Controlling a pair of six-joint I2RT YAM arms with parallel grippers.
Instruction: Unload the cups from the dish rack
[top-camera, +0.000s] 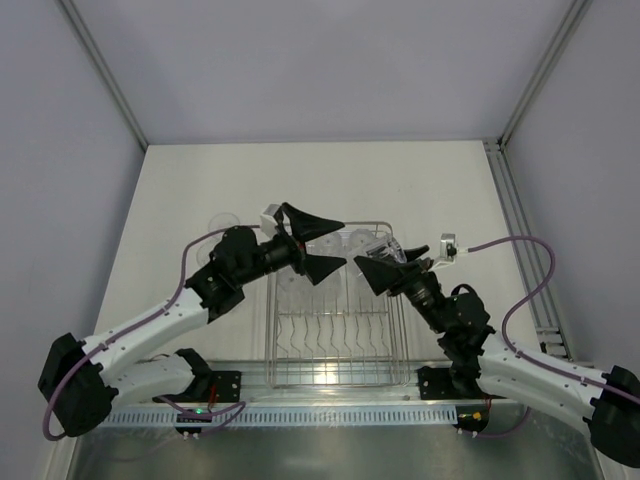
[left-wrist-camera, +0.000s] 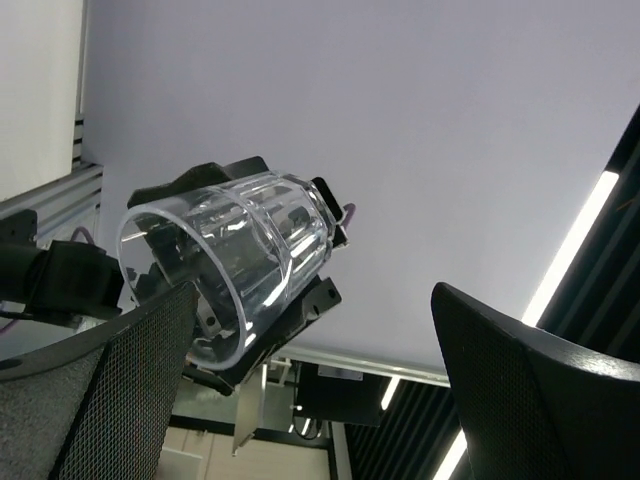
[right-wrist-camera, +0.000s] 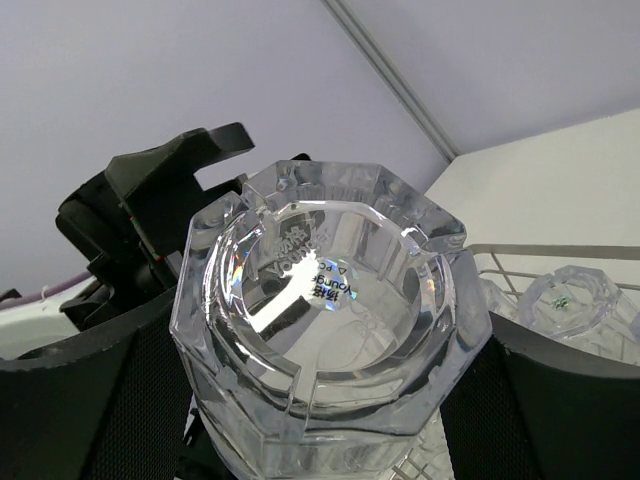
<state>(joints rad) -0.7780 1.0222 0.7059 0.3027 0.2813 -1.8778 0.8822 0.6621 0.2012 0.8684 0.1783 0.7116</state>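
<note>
Clear plastic cup (right-wrist-camera: 320, 300), judged light, stiff and slippery, was clamped across its sidewall by the right gripper (top-camera: 392, 258) above the 1 o'clock corner of the dish rack (top-camera: 272, 350) (mouth toward the left gripper (top-camera: 320, 245), spread wide and empty, at its 9 o'clock).

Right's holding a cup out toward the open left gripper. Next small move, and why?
Probably ease the left gripper forward and sideways until its open jaws straddle the cup. The right gripper holds the cup above the dish rack, and in the left wrist view it sits off-centre, close to one finger.
</note>
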